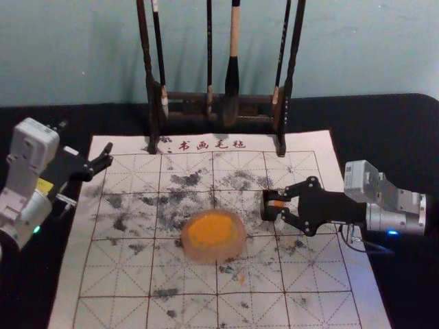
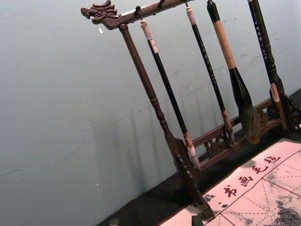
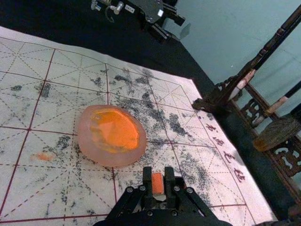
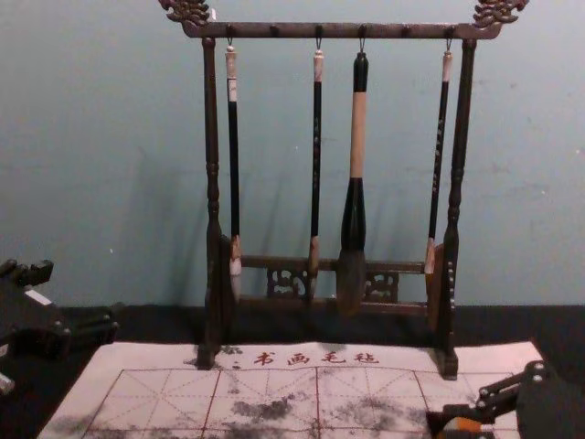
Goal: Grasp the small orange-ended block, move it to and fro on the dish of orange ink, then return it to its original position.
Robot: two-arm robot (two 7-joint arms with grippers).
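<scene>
My right gripper (image 1: pixel 271 204) is at the right of the mat in the head view, just right of the ink dish (image 1: pixel 233 252). It is shut on the small orange-ended block (image 1: pixel 278 203). In the right wrist view the block (image 3: pixel 157 183) sits between the fingertips of the right gripper (image 3: pixel 158 181), apart from the round dish (image 3: pixel 89 141) with its orange ink (image 3: pixel 117 129). The left gripper (image 1: pixel 87 139) stays parked at the mat's far left edge, open with nothing in it; in the left wrist view the tips of the left gripper (image 2: pixel 155 222) stand wide apart.
Behind the mat stands a dark wooden rack (image 4: pixel 212 183), several brushes hanging from it, including a thick brush (image 4: pixel 354 210). The gridded white mat (image 1: pixel 113 274) carries black smudges and lies on a black table (image 1: pixel 384 123). A wall rises behind.
</scene>
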